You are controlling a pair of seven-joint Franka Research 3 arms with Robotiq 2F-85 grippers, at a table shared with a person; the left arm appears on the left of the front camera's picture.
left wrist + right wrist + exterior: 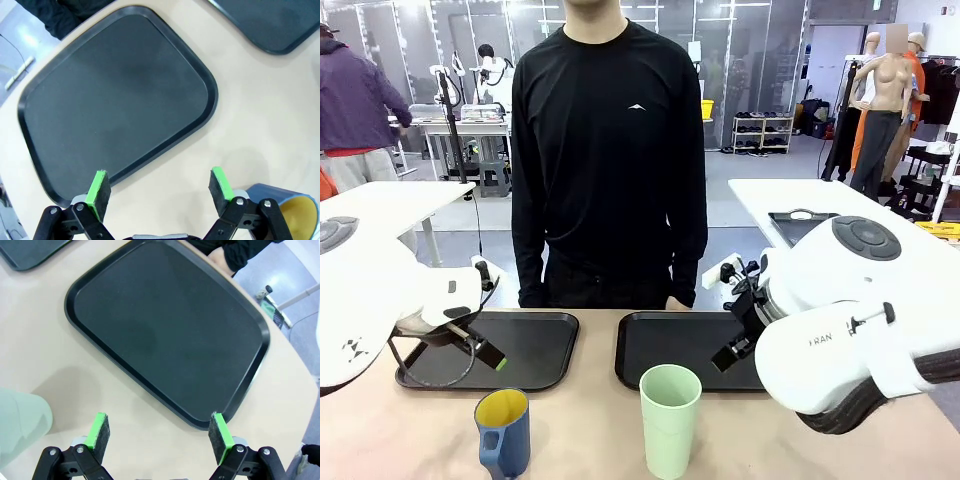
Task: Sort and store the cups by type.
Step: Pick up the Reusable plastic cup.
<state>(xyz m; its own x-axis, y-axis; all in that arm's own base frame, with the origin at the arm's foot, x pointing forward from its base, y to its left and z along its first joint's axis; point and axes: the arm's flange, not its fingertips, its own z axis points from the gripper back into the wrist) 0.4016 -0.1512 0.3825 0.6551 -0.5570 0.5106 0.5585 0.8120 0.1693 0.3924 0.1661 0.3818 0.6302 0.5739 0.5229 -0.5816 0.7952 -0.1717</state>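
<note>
The left pincer [160, 184] and right pincer [160, 424] hung spread, empty. The blue mug [503, 432] and mint tumbler [670, 420] stood on the worktop [590, 440], short of the 2 trays [535, 345]. Each grasp would likely want centring over its cup before closing.

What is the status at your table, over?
Left gripper open, empty, by left tray. Right gripper open, empty, by right tray. Blue mug and mint tumbler upright on table, outside both trays. Person standing at far side, nothing blocking.
</note>
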